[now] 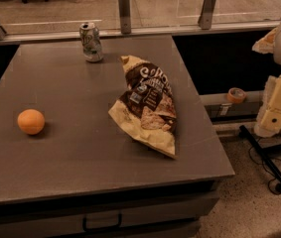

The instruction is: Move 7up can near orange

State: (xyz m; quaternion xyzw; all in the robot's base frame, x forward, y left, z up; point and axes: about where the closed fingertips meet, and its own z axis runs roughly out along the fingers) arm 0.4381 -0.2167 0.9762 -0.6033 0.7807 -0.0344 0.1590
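The 7up can [91,42] stands upright at the far edge of the grey table [80,148], silvery-white with green lettering and a pull-tab top. The orange [31,121] lies near the table's left edge, well apart from the can. My gripper [275,114] shows as pale yellow and white parts at the right edge of the view. It hangs beyond the table's right side, above the floor and far from both objects. It holds nothing that I can see.
A brown-and-yellow chip bag [149,103] lies flat on the table's middle right, between the gripper and the orange. A glass railing [125,9] runs behind the table. A tape roll [236,94] sits on a ledge at the right. A black stand leg [264,155] crosses the floor.
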